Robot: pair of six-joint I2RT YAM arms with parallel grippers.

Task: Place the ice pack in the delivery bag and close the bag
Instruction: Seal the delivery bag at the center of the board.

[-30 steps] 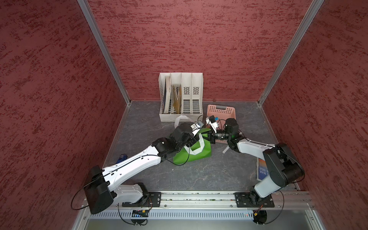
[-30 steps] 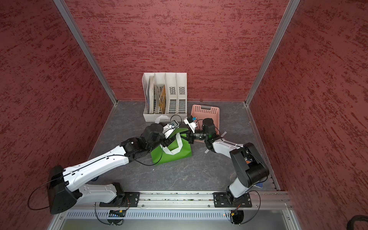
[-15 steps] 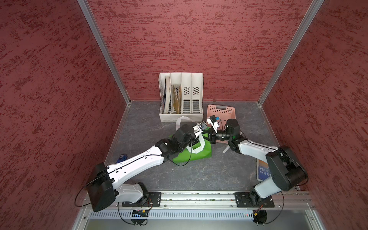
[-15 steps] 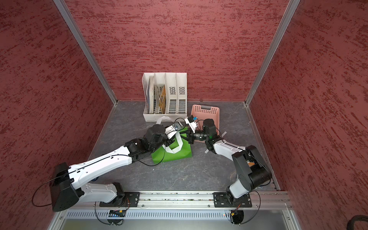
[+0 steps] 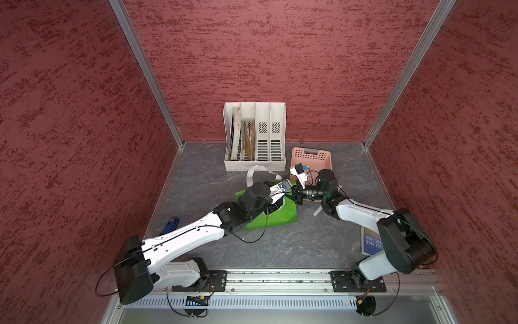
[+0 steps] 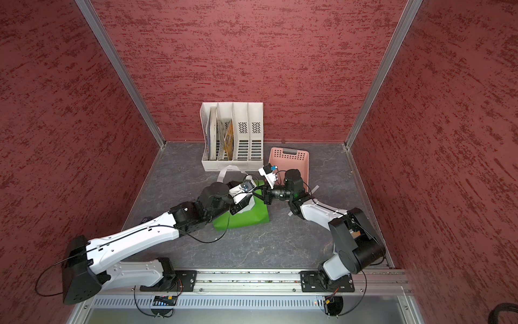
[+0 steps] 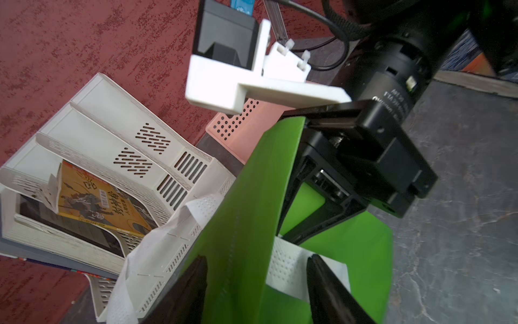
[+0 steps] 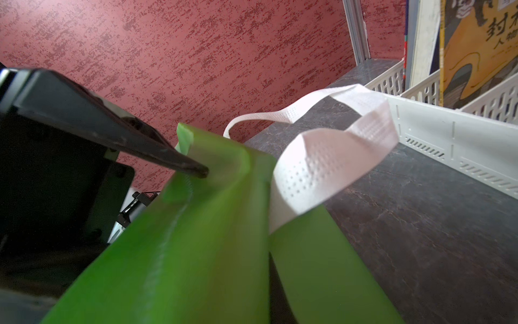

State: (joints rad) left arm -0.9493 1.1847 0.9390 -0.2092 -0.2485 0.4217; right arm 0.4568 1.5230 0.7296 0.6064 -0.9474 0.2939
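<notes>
In both top views we see the bright green fabric delivery bag (image 5: 276,217) (image 6: 248,217) with white strap handles near the middle of the frame, on the dark grey floor (image 5: 280,249). It sits just below the white four-slot file rack (image 5: 255,140) and the pink perforated plastic basket (image 5: 311,157). The right gripper (image 8: 196,172) is clamped tight on the bag's green rim. The left gripper (image 7: 256,269) stands open, its black fingers (image 7: 200,280) on either side of the bag's wall, gripping nothing. One white strap handle (image 8: 336,157) loops free. At lower left a small blue object (image 5: 171,224) lies by the wall; we cannot tell what it is.
</notes>
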